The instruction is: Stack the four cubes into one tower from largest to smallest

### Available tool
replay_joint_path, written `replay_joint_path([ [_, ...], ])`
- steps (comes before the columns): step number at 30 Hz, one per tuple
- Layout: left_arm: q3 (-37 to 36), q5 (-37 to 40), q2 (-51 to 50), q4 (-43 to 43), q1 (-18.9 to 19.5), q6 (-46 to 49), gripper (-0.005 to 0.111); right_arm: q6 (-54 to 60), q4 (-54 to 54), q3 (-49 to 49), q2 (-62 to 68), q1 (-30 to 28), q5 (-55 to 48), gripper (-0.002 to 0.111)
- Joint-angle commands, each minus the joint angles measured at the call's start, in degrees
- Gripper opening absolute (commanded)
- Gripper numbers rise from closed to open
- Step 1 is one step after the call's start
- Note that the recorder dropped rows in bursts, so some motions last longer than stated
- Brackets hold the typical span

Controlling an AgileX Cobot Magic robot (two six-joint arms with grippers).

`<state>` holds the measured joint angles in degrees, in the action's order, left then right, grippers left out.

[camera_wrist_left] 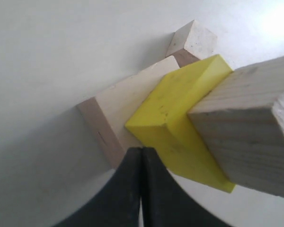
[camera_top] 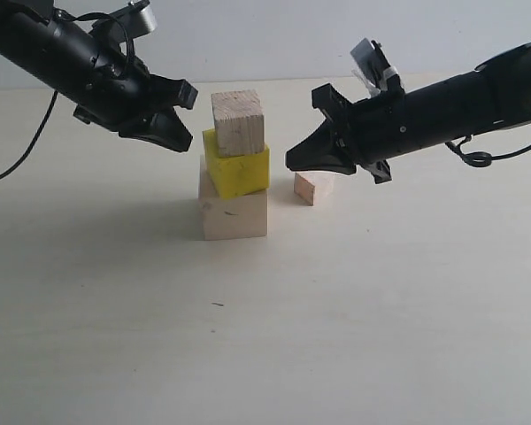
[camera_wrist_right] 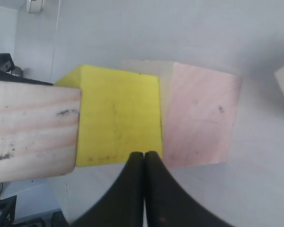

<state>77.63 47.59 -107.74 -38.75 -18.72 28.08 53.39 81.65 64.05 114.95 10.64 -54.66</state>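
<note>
Three-cube stack (camera_top: pixel 236 166), small cube (camera_top: pixel 307 187) beside

On my bench (camera_top: pixel 380 310), the largest cube (camera_top: pixel 234 212) carries the second-largest cube (camera_top: pixel 237 166), which carries the medium cube (camera_top: pixel 238 122). The smallest cube (camera_top: pixel 311 188) lies just right of this stack.

Over the stack (camera_top: pixel 236 173), above its top medium wooden cube (camera_top: pixel 238 122), the way is open. The left gripper (camera_wrist_left: pixel 141 151), jaws closed, blocks the stack's left side in the exterior view. The right gripper (camera_wrist_right: pixel 144 156), jaws closed, blocks its right side. The small wooden cube (camera_top: pixel 311 187) lies just right of the stack, below that gripper. In front of the stack the desk (camera_top: pixel 248 336) is free.
</note>
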Motion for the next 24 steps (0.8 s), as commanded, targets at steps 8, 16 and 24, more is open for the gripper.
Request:
replay_joint_path([
  [8, -0.1, 0.2, 0.2, 1.8, 2.9, 0.0, 0.0, 0.6, 0.5, 0.3, -0.1, 0.0, -0.8, 0.0],
  [16, -0.1, 1.5, 0.5, 1.8, 4.0, 0.1, 0.0, 1.3, 1.3, 0.3, -0.1, 0.5, -1.4, 0.0],
  [24, -0.1, 2.4, 0.8, 1.4, 3.8, 0.2, 0.0, 2.0, 0.7, 0.3, -0.1, 2.7, -0.1, 0.0],
])
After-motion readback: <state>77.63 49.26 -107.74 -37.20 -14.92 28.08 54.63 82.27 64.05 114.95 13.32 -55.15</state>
